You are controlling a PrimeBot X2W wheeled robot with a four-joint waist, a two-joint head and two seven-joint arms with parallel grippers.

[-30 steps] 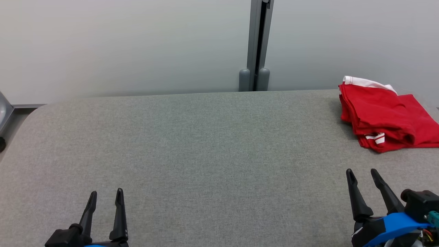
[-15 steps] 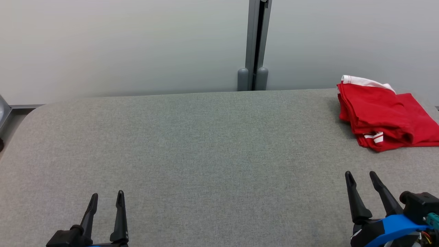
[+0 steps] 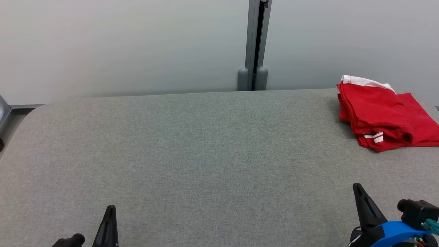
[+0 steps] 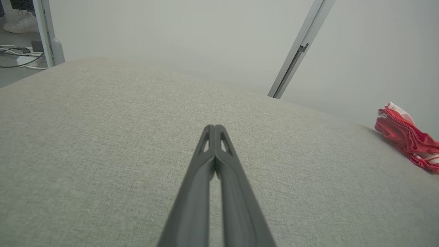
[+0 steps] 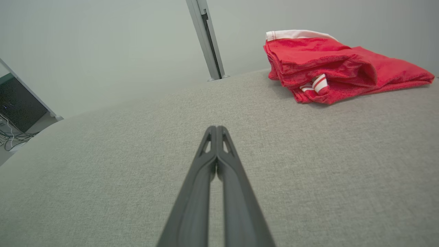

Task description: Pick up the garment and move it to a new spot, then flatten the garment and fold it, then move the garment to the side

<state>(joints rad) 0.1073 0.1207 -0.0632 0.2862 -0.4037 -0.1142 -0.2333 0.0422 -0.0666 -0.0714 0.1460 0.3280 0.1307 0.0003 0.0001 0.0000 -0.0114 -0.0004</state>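
Two grippers pressed together, empty: left gripper (image 3: 109,210) near-left, right gripper (image 3: 358,188) near-right, both low over the grey table (image 3: 205,144). Folded red garment (image 3: 380,113) sits at the far-right corner, well apart from both and close to the back and right edges. Looks like the final side placement. Broad open middle.

The right edge of the head view cuts the red garment (image 3: 384,113), so its far side is unseen. The bottom edge cuts the left claw (image 3: 109,210) and the right claw (image 3: 358,188) just below the fingers. At the upper left of the left wrist view, a pale shoe (image 4: 20,24) and cables (image 4: 20,57) are cut off.
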